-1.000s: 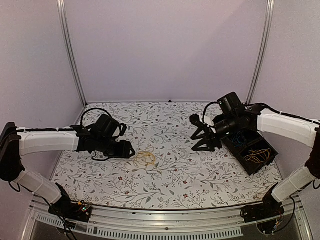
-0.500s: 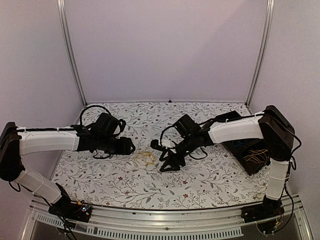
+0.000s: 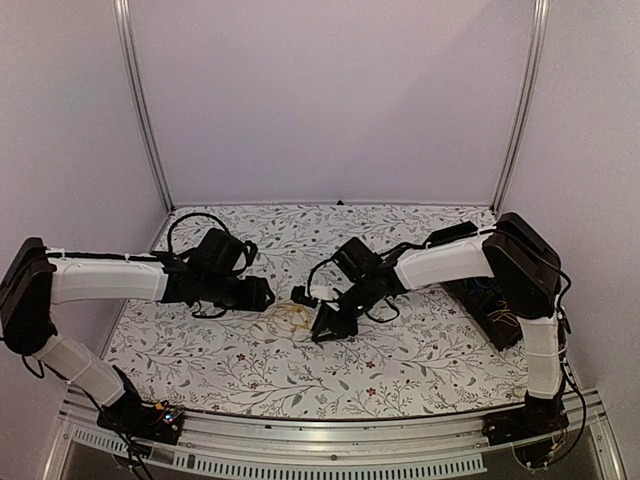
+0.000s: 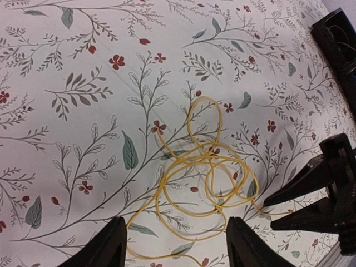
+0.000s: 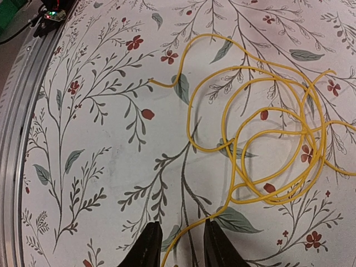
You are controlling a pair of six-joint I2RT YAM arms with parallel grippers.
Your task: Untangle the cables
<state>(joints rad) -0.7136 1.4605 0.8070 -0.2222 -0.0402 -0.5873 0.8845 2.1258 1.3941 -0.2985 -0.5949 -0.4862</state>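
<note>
"Where are the cables (image 3: 293,316)?"
"Yellow loops in a loose tangle, lying flat on the flowered tablecloth (image 3: 400,360), in the middle of the overhead view."
"And the left gripper (image 3: 262,295)?"
"It's just left of the tangle, fingers spread wide with nothing in them."
"And the right gripper (image 3: 318,322)?"
"Just right of it, fingers parted. One strand runs between them, unpinched."

Cables (image 4: 206,167): smooth yellow plastic-looking sheath with a slight sheen. Worktop cover (image 4: 83,139): matt floral-printed sheet; cloth or vinyl cannot be told. Rail (image 3: 330,455) along the near edge: bare ribbed metal, dull shine; left arm shell (image 3: 100,282): smooth white plastic.
</note>
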